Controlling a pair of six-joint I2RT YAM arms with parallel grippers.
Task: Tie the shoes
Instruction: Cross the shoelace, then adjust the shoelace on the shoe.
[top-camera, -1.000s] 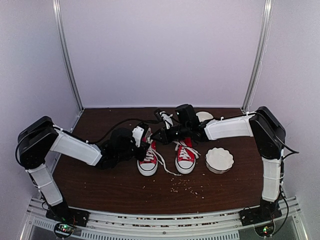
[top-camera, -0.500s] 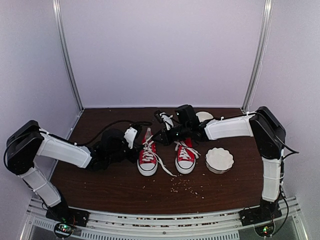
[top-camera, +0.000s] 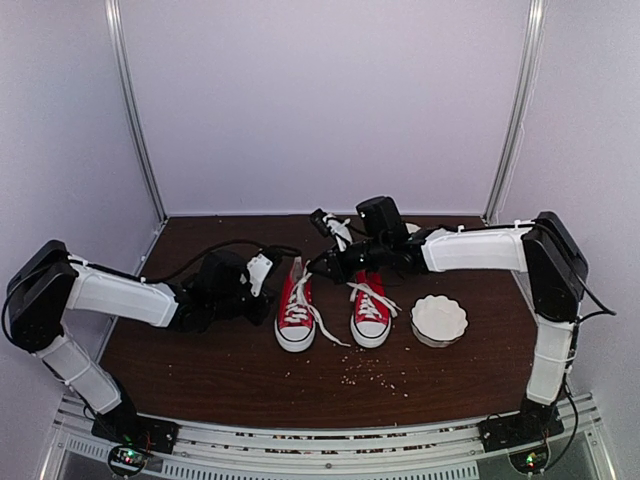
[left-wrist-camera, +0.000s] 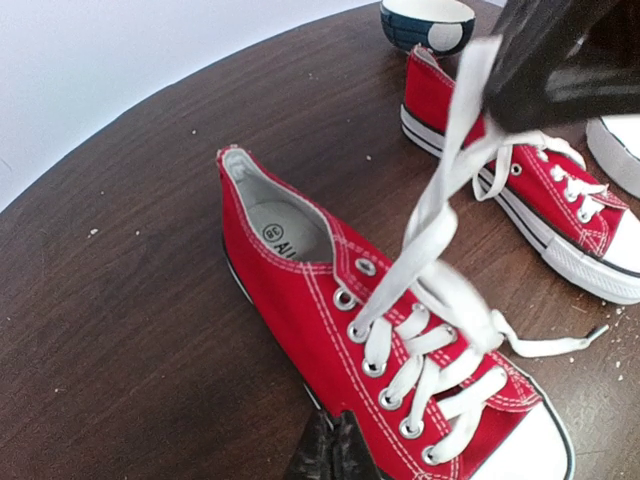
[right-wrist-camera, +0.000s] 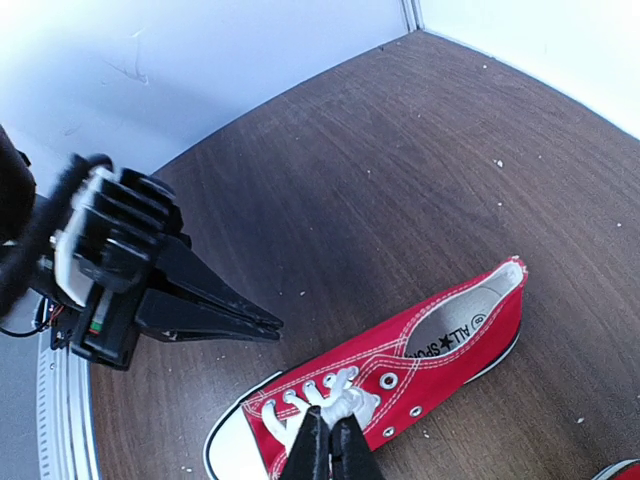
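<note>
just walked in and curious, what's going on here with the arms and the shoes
The right gripper is shut on a white lace of the left red sneaker, holding it pulled up above the shoe. The left gripper is shut and empty beside that sneaker. The right red sneaker has loose laces. Neither looks tied yet.

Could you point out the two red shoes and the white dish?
Shoe nearer left arm (top-camera: 296, 310), top view, laces.
Shoe nearer dish (top-camera: 371, 306), top view, laces.
White dish (top-camera: 439, 319), top view, bare inside.
</note>
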